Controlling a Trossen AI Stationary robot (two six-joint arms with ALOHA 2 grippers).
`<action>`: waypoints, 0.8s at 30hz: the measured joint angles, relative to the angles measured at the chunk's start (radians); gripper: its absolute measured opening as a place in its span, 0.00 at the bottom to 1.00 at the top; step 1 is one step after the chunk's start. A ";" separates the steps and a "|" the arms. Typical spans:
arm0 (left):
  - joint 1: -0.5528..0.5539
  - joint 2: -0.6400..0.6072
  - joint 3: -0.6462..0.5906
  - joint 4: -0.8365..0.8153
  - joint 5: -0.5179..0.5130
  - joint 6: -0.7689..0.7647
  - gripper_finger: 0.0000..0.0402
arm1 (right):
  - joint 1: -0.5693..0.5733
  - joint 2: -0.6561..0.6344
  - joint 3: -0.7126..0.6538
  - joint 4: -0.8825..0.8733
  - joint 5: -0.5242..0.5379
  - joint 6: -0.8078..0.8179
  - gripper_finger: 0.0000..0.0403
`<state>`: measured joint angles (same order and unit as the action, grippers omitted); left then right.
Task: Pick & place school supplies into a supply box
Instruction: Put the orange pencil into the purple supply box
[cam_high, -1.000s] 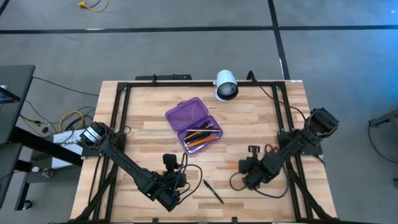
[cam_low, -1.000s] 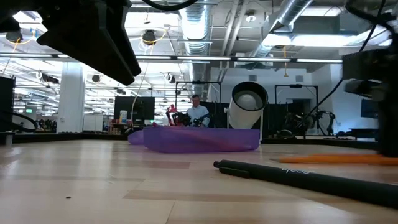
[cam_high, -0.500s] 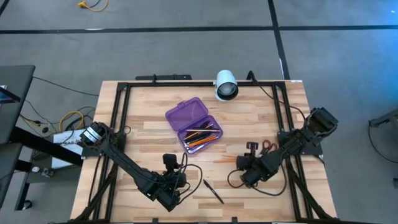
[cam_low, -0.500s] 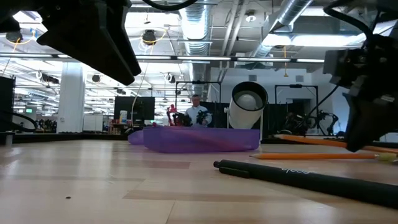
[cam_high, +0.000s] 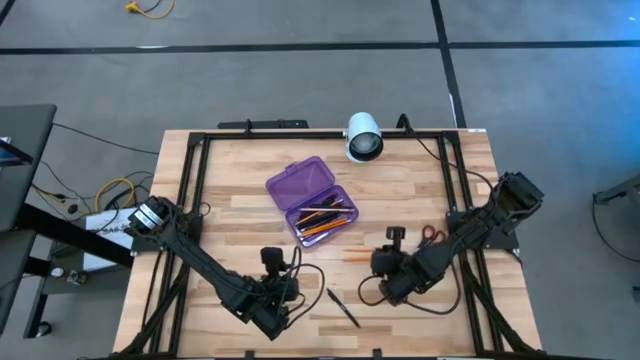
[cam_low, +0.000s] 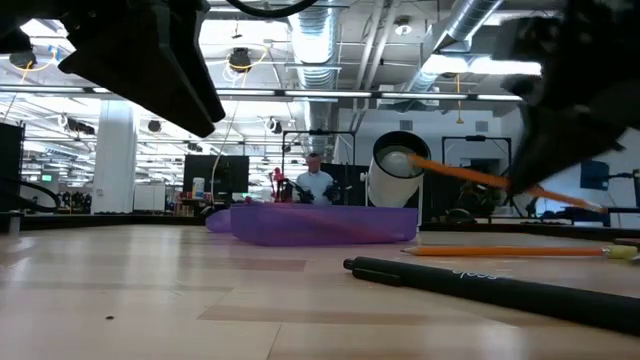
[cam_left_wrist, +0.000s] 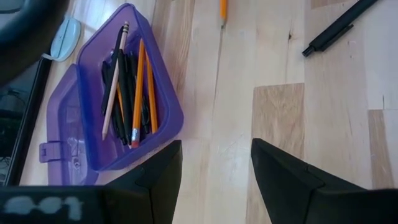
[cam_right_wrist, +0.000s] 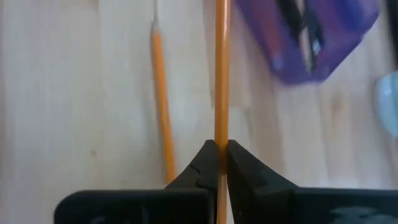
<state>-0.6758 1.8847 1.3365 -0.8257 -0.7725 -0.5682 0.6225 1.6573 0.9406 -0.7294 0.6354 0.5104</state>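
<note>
The purple supply box (cam_high: 312, 203) lies open at the table's middle, and its tray (cam_left_wrist: 134, 93) holds several pencils and pens. My right gripper (cam_high: 380, 264) is to the right of the box and nearer, shut on an orange pencil (cam_right_wrist: 220, 74). That pencil shows raised and tilted in the low view (cam_low: 470, 175). A second orange pencil (cam_high: 358, 257) lies flat on the table beside it. A black pen (cam_high: 343, 307) lies near the front edge. Orange-red-handled scissors (cam_high: 430, 235) lie to the right. My left gripper (cam_left_wrist: 216, 168) is open and empty, nearer than the box. My right gripper pinches the orange pencil's shaft (cam_right_wrist: 220, 127) between its two fingertips. The pencil runs out ahead of the fingers toward the box. It is lifted clear of the table and tilted, with its end toward the box higher (cam_low: 425, 163).
A white cylindrical lamp (cam_high: 363, 137) stands at the far edge behind the box. A black frame (cam_high: 300, 135) runs round the tabletop. Bare wood lies between the box and the pen.
My right gripper has gone toward the table's left and up, toward the box, with the pencil in its fingers. The pencil lay low by the table and now stands lifted clear and tilted. The second pencil has stayed on the table.
</note>
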 joint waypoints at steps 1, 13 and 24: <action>-0.002 0.000 0.000 -0.005 0.002 -0.007 0.46 | -0.007 0.000 0.012 0.000 0.011 -0.023 0.00; -0.061 0.000 0.000 -0.041 0.005 -0.129 0.46 | -0.256 -0.001 0.072 0.263 0.068 -0.537 0.00; -0.095 0.000 0.000 -0.080 -0.001 -0.213 0.46 | -0.483 -0.001 0.072 0.493 -0.158 -0.748 0.00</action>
<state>-0.7708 1.8847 1.3365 -0.9062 -0.7731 -0.7812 0.1397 1.6566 1.0126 -0.2362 0.4773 -0.2376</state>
